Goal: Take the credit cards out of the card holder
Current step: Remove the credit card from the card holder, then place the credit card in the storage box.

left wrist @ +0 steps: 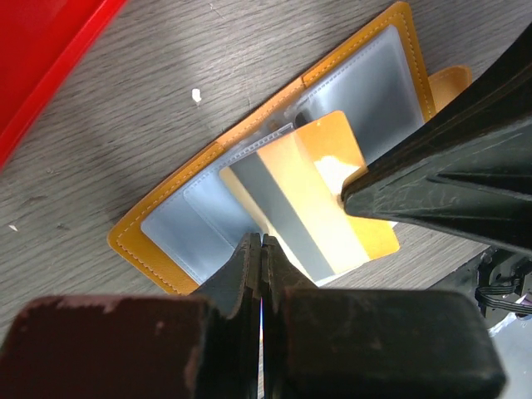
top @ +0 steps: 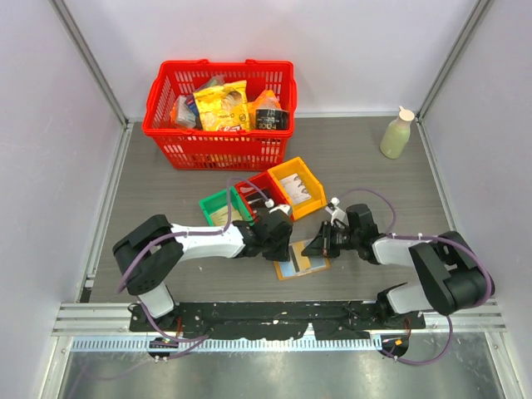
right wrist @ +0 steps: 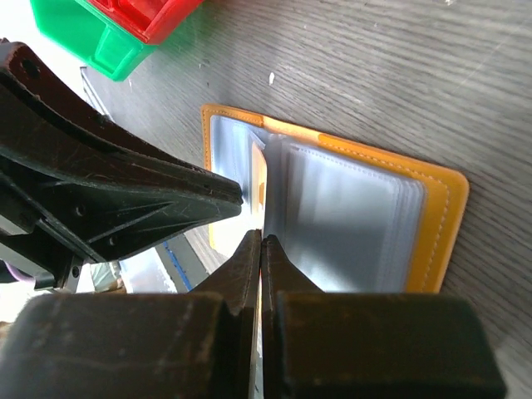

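**Orange card (left wrist: 309,204) half out, both pincers pinched tight**

Tan leather-look card holder (top: 301,261) lies open and flat on the table (top: 374,183), just on the near side of the yellow bin (top: 301,186), clear sleeves facing up. And look at this: one card with a grey stripe sticks out of a middle sleeve at a slant, most of its face showing.

Left pincer (left wrist: 262,243) reaches in from the left of that bin, fingers closed right together beside the card, at the holder's sleeves. They meet with barely a slit of light between. The right pincer has the pulling grip.

Right pincer (right wrist: 262,243) reaches in from the bin's right side, fingers also fully closed, tip on the card's edge. My read: it is there to pull the card out.

A stack of sleeves fans out on the holder's other half, so more cards likely wait inside. The next move calls for a straight, low pull along the sleeve mouth, or the card may bend or drag the holder.
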### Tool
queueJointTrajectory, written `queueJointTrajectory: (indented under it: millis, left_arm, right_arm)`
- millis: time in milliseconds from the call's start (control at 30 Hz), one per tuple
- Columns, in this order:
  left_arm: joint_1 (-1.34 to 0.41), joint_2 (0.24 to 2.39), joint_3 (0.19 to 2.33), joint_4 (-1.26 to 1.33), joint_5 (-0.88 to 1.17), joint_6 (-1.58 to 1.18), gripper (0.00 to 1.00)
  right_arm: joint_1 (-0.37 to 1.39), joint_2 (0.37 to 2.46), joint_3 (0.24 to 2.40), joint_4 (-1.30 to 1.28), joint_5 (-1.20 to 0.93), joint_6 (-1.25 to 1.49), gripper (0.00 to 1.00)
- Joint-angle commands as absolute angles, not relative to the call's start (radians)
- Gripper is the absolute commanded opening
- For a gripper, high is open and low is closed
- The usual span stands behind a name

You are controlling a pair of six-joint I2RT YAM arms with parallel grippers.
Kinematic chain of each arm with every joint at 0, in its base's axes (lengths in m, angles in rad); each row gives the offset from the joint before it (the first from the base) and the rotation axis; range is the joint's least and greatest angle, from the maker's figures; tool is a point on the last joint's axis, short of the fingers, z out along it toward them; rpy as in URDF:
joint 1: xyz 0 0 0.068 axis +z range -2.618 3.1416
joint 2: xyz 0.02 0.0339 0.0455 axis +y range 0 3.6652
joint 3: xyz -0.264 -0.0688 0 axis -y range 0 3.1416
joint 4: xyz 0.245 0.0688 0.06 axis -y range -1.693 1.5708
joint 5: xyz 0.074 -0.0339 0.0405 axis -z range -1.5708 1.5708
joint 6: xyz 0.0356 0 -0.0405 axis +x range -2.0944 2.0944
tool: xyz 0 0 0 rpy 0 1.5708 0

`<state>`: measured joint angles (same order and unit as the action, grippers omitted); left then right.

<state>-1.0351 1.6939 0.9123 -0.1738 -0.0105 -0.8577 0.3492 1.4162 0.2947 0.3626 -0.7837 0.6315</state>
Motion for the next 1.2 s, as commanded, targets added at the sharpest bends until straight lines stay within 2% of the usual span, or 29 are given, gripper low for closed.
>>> queueJointTrajectory:
  millis: [0, 300, 500, 567, 633, 700, 800, 867, 933, 1000, 1167]
  left_arm:
    - [-1.02, 1.703, 0.848, -0.318, -0.052, -0.851, 0.0]
    - [-1.008, 1.704, 0.857, -0.307, -0.023, -0.838, 0.0]
    - [-1.006, 1.568, 0.862, -0.281, -0.026, -0.851, 0.0]
    - [-0.996, 1.523, 0.876, -0.276, -0.023, -0.856, 0.03]
    - [-0.974, 1.476, 0.88, -0.268, -0.015, -0.865, 0.12]
    - [-0.95, 1.427, 0.877, -0.255, -0.005, -0.88, 0.3]
    - [-0.899, 1.338, 0.87, -0.238, 0.029, -0.917, 0.64]
    - [-0.858, 1.283, 0.865, -0.23, 0.035, -0.96, 0.83]
    - [-0.822, 1.224, 0.859, -0.227, 0.043, -1.0, 0.98]
    - [-0.789, 1.177, 0.854, -0.233, 0.046, -1.038, 1.0]
    - [-0.723, 1.094, 0.851, -0.288, 0.046, -1.138, 1.0]
  right_arm:
    - [0.334, 1.344, 0.354, 0.192, -0.669, 0.549, 0.01]
    - [0.33, 1.204, 0.459, -0.151, -0.506, 0.456, 0.01]
    - [0.337, 1.039, 0.532, -0.287, -0.434, 0.411, 0.01]
    - [0.348, 0.996, 0.561, -0.336, -0.391, 0.387, 0.01]
    - [0.36, 0.956, 0.61, -0.377, -0.367, 0.358, 0.01]
    - [0.382, 0.925, 0.643, -0.4, -0.348, 0.338, 0.01]
    - [0.457, 0.89, 0.686, -0.403, -0.235, 0.284, 0.01]
    - [0.611, 0.879, 0.727, -0.396, -0.11, 0.23, 0.01]
    - [0.694, 0.891, 0.75, -0.376, -0.008, 0.18, 0.01]
    - [0.835, 0.932, 0.772, -0.344, 0.11, 0.14, 0.01]
    - [1.054, 1.017, 0.805, -0.246, 0.386, -0.033, 0.01]
